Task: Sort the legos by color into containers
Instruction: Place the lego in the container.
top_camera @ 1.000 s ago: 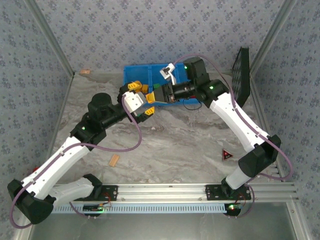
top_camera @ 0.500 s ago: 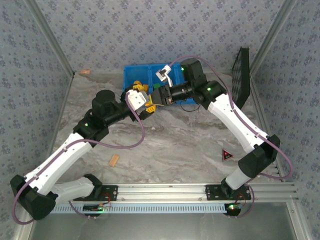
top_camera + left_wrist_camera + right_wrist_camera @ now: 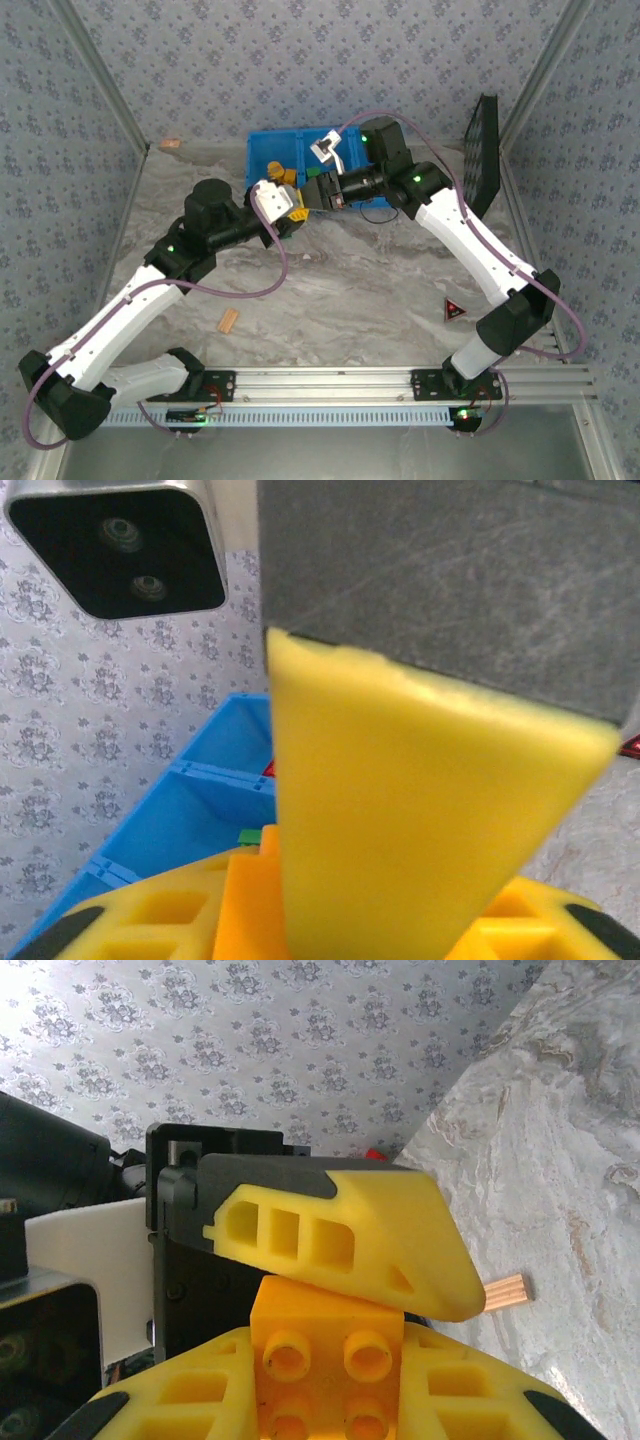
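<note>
Right now the right gripper (image 3: 312, 190) clamps an orange-yellow brick (image 3: 325, 1355) at the near left edge of the blue bin (image 3: 262, 152). The left gripper (image 3: 284, 203) presses a finger against the brick; whether it grips, I cannot tell. Bare table (image 3: 360, 290) lies open in front.

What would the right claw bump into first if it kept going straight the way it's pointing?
Most likely the left claw. Its yellow finger lies directly ahead, across the orange-yellow lego brick that sits between the right claw fingers. Depth is hard to judge, but they look nearly touching.
</note>
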Controlling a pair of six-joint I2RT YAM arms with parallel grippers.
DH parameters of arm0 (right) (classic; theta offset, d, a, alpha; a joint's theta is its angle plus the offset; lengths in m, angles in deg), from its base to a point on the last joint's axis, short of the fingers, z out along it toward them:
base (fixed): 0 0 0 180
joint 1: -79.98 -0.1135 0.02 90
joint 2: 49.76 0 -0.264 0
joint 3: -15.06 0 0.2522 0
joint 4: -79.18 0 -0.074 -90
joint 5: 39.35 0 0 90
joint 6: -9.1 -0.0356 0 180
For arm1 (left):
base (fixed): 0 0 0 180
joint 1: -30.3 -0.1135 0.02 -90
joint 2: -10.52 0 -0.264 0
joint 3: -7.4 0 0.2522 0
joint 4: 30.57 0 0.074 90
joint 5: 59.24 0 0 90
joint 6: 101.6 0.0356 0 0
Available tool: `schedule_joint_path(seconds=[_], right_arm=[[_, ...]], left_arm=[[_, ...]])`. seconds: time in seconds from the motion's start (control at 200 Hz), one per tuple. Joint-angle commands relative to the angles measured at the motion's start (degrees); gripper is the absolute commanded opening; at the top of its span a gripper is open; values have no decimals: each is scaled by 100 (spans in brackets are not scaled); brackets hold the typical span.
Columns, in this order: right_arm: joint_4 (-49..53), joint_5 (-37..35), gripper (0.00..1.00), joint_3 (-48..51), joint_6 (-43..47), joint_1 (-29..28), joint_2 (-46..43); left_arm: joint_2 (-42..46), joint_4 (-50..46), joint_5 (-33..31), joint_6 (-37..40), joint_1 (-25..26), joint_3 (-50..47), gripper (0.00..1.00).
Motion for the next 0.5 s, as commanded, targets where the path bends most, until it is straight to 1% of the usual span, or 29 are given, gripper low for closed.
schedule_joint_path(seconds=[0.0, 0.14, 0.22, 0.275, 0.32, 0.37, 0.495], right_arm=[[329, 23, 28, 153, 154, -52, -94], [375, -48, 28, 291, 208, 0, -99], [375, -64, 31, 367, 227, 42, -105], [375, -83, 41, 395, 256, 105, -93], [516, -90, 46, 421, 313, 181, -125], [516, -125, 55, 482, 327, 295, -184], [509, -110, 68, 615, 367, 577, -359]], left_arm=[[17, 309, -22, -235, -77, 383, 33], [22, 420, -86, -443, -193, 315, 27], [50, 529, -72, -582, -275, 261, 25], [54, 532, -70, -624, -316, 252, 24], [43, 521, -95, -642, -344, 252, 23], [35, 529, -127, -667, -383, 243, 22], [-50, 469, -203, -757, -531, 255, 21]])
